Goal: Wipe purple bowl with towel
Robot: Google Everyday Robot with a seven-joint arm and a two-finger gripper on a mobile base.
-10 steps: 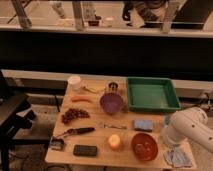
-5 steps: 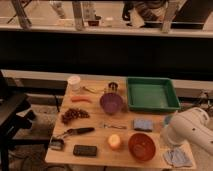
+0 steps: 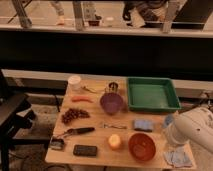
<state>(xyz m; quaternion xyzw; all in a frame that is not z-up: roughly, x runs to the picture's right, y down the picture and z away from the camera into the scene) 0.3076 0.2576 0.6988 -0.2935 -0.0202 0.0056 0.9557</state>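
Looks like matt pale wood for the surface (image 3: 95, 136), glossy plastic on the purple bowl (image 3: 111, 102) and green tray (image 3: 152, 106), soft crumpled cloth for the towel (image 3: 179, 158) (gripper (image 3: 172, 143) just beside it, smooth white shell).

**Other goods set out on the table**

A green tray (image 3: 152, 94) is set at the back right of the table (image 3: 97, 140). An orange bowl (image 3: 142, 146), an orange (image 3: 115, 141) and a dark flat case (image 3: 85, 150) are lined along the front. Grapes (image 3: 74, 115) and a carrot (image 3: 81, 99) are placed on the left.
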